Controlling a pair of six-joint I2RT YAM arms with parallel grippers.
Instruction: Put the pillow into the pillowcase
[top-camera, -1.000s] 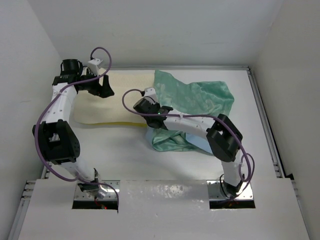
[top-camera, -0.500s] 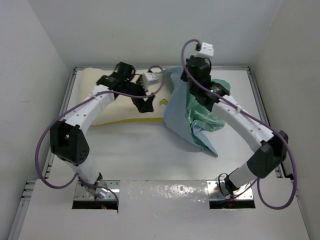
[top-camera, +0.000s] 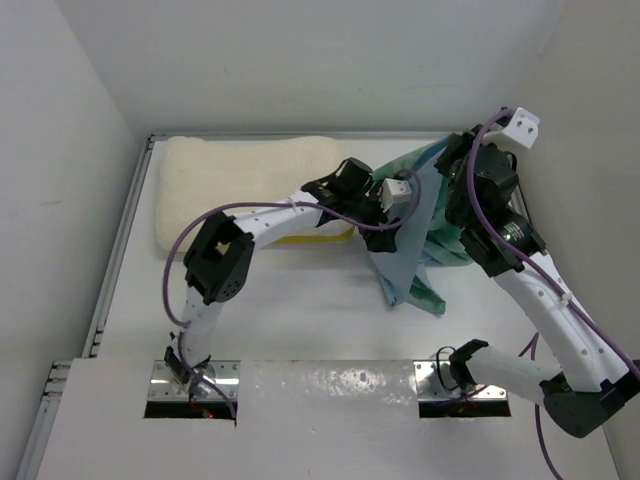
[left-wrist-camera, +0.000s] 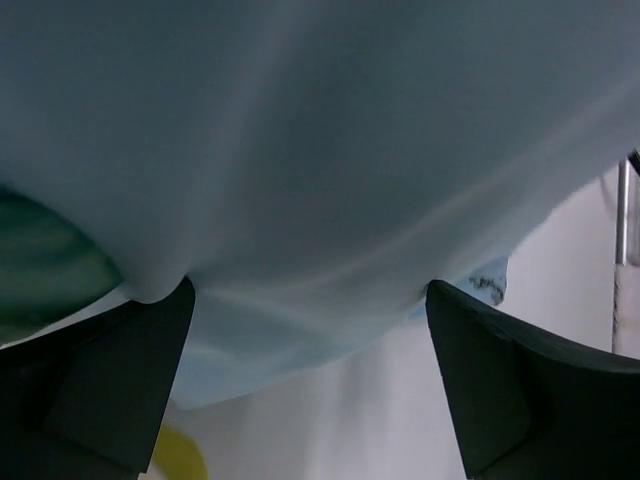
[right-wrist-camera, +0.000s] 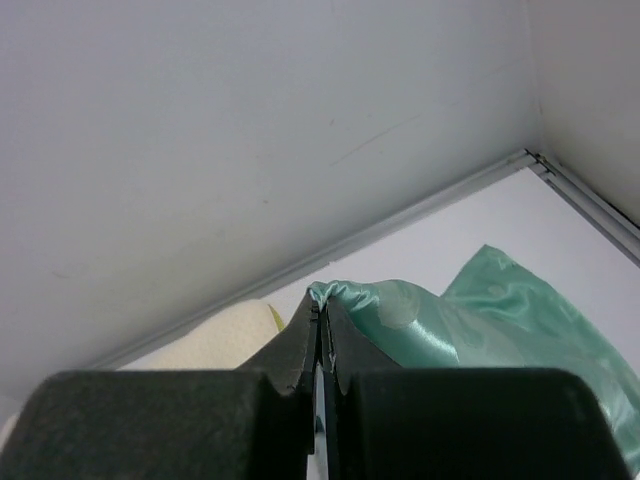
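Observation:
The cream pillow with yellow trim lies along the back left of the table; its end shows in the right wrist view. The pillowcase hangs in the air at the back right, with teal and light blue sides showing. My right gripper is shut on its teal top edge. My left gripper stands open against the hanging light blue cloth, which drapes over and between its fingertips. A yellow spot shows below.
White walls enclose the table on three sides. A metal rail runs along the right edge, another along the back. The right arm's purple cable loops near the right wall.
My right gripper has carried the pillowcase up and toward the back right corner. My left arm has swung right from the pillow to the hanging cloth, its jaws opening wider.

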